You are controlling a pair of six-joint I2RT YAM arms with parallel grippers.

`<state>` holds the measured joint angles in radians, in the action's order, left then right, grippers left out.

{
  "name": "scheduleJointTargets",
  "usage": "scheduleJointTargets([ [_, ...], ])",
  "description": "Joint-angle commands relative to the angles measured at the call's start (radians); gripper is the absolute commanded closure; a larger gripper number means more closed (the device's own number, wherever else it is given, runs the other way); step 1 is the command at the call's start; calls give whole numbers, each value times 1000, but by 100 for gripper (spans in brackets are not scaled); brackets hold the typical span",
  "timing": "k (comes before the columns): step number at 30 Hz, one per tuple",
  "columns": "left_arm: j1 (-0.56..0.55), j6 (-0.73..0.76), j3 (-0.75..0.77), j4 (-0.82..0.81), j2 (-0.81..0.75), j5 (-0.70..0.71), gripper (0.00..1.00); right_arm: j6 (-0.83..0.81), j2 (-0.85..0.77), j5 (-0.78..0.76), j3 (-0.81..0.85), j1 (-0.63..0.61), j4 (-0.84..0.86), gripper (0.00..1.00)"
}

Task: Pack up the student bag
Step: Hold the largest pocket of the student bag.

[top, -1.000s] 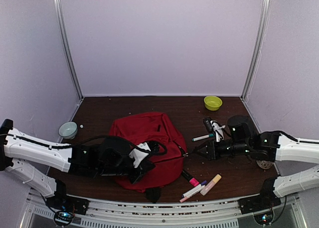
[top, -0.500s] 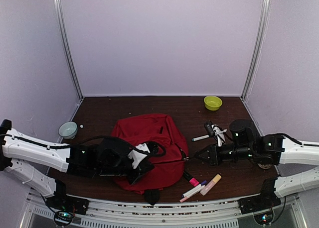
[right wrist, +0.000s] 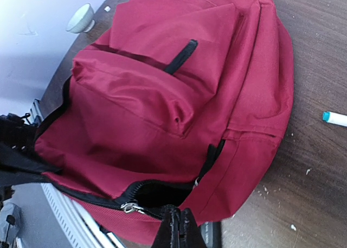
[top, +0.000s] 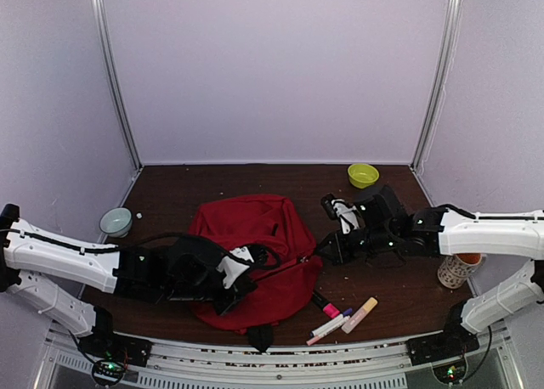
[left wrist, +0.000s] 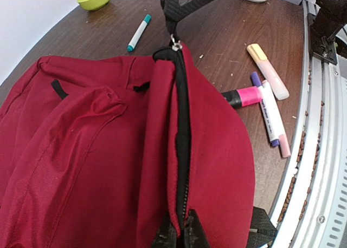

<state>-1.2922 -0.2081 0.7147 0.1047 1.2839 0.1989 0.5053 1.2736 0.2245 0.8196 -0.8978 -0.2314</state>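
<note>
One student bag (top: 255, 236) lies mid-table (top: 399, 295), toward the near edge, with its main zipper partly undone. The left gripper (left wrist: 176, 234) is clamped on the bag's zipper seam. The right gripper (right wrist: 174, 226) is pinched tight on a black zipper pull at the bag's right end. Highlighters (top: 359, 314) lie by the near edge.

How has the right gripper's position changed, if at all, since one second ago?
Yes. In the top view, against the fixed green bowl, the right gripper went left and slightly back, holding the student bag.
</note>
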Motion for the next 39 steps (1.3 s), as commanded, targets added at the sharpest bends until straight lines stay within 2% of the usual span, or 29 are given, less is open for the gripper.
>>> scheduleJointTargets([
  [1,7,-24,-32,107,-46,-18,100,-57,89,-68,63,79,18,100],
  [6,6,-43,-52,134,-91,-35,100,-92,150,-50,110,132,-1,100],
  [12,-3,-57,-56,169,-119,-17,100,-127,78,-2,84,152,-29,100],
  [15,-5,-56,-42,151,-119,-19,100,-115,37,100,52,149,-17,100],
  [17,-5,-51,-21,137,-112,-22,91,-99,15,158,34,126,-7,100],
  [22,-7,-39,22,94,-92,-14,49,-62,-29,154,11,-9,14,100],
  [23,-7,-39,23,78,-90,-16,44,-46,-36,154,7,-32,26,100],
  [30,-20,-39,64,36,-21,-43,30,-2,-45,150,7,-107,75,100],
  [39,-76,-34,167,-41,97,8,28,3,-17,170,33,-183,111,100],
])
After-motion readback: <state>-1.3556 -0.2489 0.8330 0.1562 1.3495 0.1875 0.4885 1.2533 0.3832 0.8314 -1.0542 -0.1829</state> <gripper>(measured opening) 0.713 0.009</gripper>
